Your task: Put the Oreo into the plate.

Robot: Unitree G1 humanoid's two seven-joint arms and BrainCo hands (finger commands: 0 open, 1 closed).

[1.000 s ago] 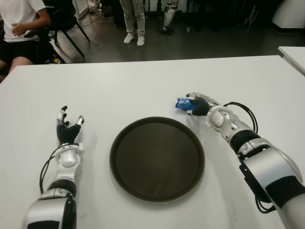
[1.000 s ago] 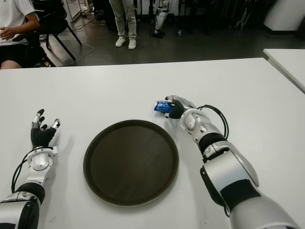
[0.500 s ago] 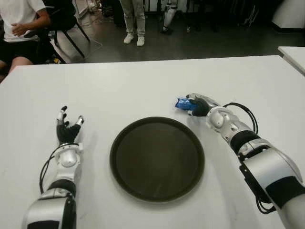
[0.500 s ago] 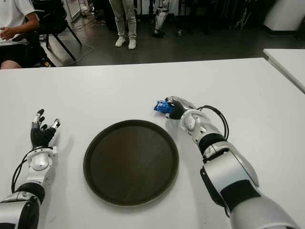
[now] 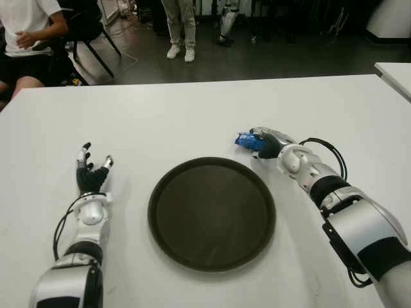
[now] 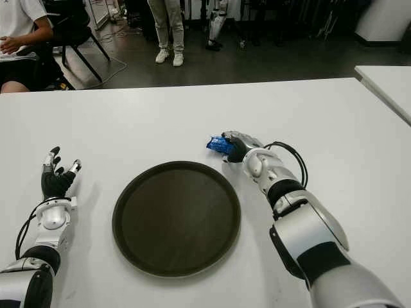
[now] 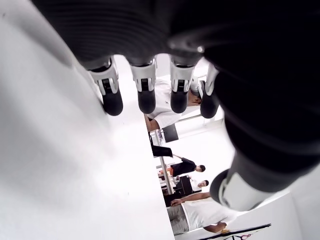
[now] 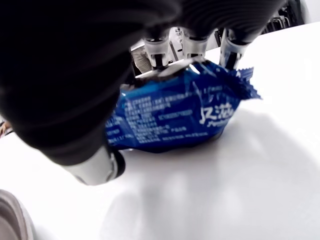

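My right hand [image 5: 266, 142] reaches across a white table [image 5: 192, 115], its fingers [image 8: 192, 47] curled over a blue Oreo packet [image 8: 175, 112] with the thumb on the near side. The packet sits just beyond the far right edge of a round dark plate [image 5: 212, 213], outside it. It seems to be resting on the tabletop, though I cannot be sure from these angles. My left hand [image 5: 92, 174] shows to the left of the plate, well apart from it, fingers [image 7: 145, 95] loosely extended and holding nothing. A seated person [image 5: 29, 38] is visible past the table's far left corner.
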